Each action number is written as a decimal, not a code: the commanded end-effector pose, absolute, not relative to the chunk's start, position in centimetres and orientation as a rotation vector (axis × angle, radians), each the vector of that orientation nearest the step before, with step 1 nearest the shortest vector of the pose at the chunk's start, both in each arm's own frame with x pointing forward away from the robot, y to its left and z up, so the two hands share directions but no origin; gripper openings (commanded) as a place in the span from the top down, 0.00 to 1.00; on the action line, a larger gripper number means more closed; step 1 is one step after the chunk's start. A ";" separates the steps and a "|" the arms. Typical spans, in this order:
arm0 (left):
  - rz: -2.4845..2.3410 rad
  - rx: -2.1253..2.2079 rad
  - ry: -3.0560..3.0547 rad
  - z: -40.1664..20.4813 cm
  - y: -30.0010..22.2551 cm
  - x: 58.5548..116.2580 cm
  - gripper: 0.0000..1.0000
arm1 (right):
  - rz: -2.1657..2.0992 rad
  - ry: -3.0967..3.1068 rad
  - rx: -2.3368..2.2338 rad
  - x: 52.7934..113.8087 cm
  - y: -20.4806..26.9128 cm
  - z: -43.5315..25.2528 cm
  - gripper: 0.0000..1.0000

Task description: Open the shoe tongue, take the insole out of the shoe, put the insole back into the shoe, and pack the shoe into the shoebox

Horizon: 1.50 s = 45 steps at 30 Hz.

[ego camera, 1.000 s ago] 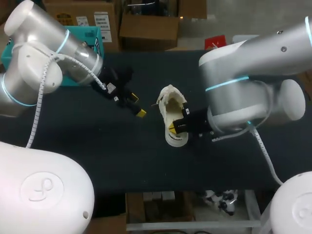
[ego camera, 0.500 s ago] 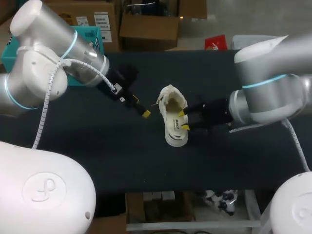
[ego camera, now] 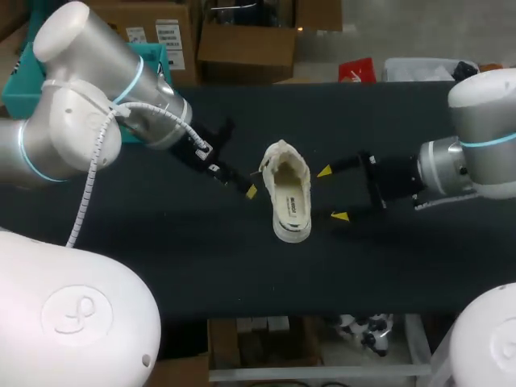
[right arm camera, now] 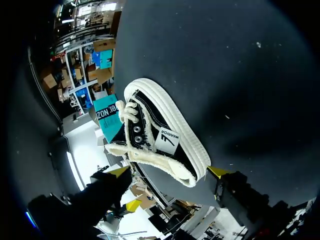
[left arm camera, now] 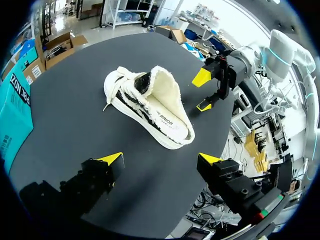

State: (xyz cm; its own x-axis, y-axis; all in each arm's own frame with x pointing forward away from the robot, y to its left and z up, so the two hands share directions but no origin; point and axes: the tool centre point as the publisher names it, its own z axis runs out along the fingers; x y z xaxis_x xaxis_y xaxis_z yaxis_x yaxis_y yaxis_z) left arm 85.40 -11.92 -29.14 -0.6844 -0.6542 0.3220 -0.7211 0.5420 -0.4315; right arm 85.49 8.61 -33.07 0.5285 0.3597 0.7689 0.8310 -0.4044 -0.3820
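Observation:
A black canvas shoe (ego camera: pixel 289 192) with a white sole and cream lining lies in the middle of the black table (ego camera: pixel 161 242), its opening facing up. The insole (ego camera: pixel 293 205) lies inside it. My right gripper (ego camera: pixel 332 193) stands open just right of the shoe, touching nothing; its wrist view shows the shoe (right arm camera: pixel 160 140) on its side ahead of the open fingers (right arm camera: pixel 120 171). My left gripper (ego camera: pixel 242 183) is open close to the shoe's left side. In the left wrist view the shoe (left arm camera: pixel 150 112) lies ahead of that gripper (left arm camera: pixel 160 160), with the right gripper (left arm camera: pixel 210 90) beyond.
The teal shoebox (ego camera: pixel 157 56) stands at the table's back left corner, largely hidden behind my left arm; it shows again as the teal box (left arm camera: pixel 15 110) beside the left gripper. The table's front edge (ego camera: pixel 322 310) runs below the shoe.
My right gripper has let go of the shoe's heel, opened wide and drawn back to the right. My left gripper has moved right, closer to the shoe.

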 end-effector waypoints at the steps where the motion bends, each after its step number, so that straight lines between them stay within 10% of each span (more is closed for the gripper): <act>1: 0.696 1.385 -2.664 -29.7 -13.5 86.0 0.00 | -0.513 -1.146 -1.785 86.0 7.2 -30.6 0.00; 45: 0.447 2.201 -2.246 -34.6 -17.8 89.8 0.00 | -0.351 -1.908 -1.652 83.4 3.0 -29.5 0.00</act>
State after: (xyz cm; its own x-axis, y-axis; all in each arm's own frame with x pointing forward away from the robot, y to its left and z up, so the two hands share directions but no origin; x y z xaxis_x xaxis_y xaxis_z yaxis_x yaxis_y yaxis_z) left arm 88.92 -16.65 -33.60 -0.0595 -0.9701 0.2354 -0.9745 0.0054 -0.2242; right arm 83.16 3.31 -30.25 -0.0138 0.8005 0.5991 0.9725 0.1501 -0.1782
